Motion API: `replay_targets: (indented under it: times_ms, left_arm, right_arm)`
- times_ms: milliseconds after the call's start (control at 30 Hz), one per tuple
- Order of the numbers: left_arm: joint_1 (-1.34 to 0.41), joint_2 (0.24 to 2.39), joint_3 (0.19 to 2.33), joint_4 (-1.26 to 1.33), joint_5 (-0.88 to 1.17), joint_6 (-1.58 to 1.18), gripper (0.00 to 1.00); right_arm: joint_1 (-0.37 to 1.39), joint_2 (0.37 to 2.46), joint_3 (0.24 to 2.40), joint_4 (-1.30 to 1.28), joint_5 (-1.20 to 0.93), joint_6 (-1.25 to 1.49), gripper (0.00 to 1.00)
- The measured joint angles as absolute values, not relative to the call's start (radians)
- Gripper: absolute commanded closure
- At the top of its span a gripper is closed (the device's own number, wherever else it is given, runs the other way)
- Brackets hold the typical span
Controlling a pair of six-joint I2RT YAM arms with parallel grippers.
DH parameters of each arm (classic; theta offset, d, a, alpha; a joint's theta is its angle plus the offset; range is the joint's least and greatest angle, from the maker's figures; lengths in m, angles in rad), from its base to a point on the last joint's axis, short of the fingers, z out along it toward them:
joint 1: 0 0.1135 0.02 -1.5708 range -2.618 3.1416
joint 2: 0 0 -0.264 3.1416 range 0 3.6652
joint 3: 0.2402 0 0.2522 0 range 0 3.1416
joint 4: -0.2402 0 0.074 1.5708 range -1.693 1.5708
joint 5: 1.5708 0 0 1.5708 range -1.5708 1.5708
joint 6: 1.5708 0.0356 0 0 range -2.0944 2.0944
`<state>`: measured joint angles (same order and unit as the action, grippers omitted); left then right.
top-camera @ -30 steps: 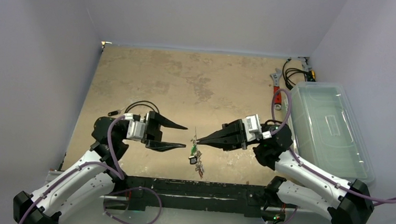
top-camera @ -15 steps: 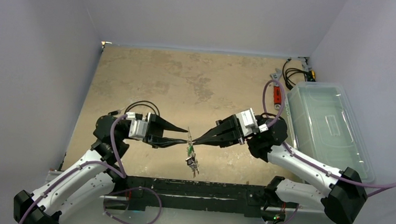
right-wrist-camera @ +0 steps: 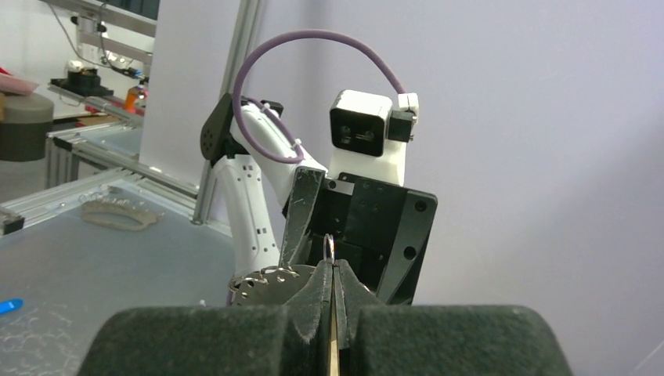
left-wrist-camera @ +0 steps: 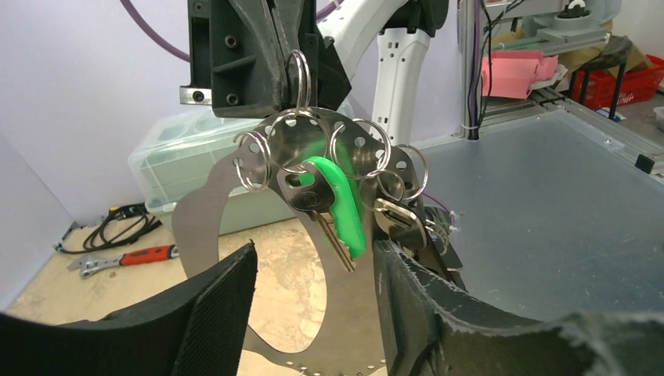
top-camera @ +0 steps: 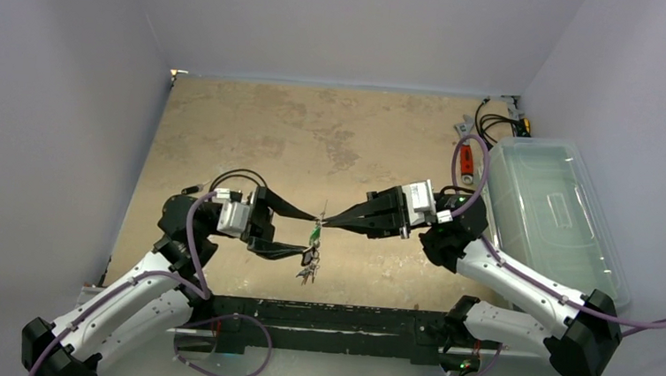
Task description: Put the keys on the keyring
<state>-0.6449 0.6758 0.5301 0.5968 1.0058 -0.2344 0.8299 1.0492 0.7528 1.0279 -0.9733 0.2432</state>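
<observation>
Found right gripper (top-camera: pixel 325 221) pressed together on a small split ring (left-wrist-camera: pixel 297 72) at the top of the keyring (left-wrist-camera: pixel 202 215). Confirmed in right wrist view, with that ring's loop poking up between the closed fingertips (right-wrist-camera: pixel 317 283). Found left gripper (top-camera: pixel 311 233) spread wide, both fingers in front of the keyring; cannot tell whether either pad touches it. Noted keyring hanging above the table (top-camera: pixel 254 129), edge-on in top view and barely a sliver there. Got its face only from left wrist view: flat silvery ring, perforated rim, more split rings through the holes. Saw keys (top-camera: pixel 308 264) as one dangling cluster below the keyring in top view. Made out green-headed key (left-wrist-camera: pixel 338 205) in front of the keyring and second key (left-wrist-camera: pixel 401 223) just beside it in left wrist view. Logged red-handled wrench (top-camera: pixel 466 159) and clear bin (top-camera: pixel 558 213) well apart from the keyring.
</observation>
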Motion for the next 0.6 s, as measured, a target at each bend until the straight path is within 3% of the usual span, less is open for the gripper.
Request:
replay_targets:
  times_ms: [433, 533, 600]
  left_arm:
    - [-0.645, 0.709, 0.530, 0.657, 0.980, -0.271, 0.36]
    - [-0.645, 0.715, 0.525, 0.680, 0.979, -0.282, 0.39]
    - [-0.645, 0.718, 0.525, 0.691, 0.976, -0.290, 0.45]
  right_arm:
    - [0.830, 1.060, 0.753, 1.003, -0.904, 0.208, 1.00]
    - [0.830, 1.070, 0.753, 1.003, -0.898, 0.207, 1.00]
    - [0.830, 1.076, 0.753, 1.007, -0.897, 0.207, 1.00]
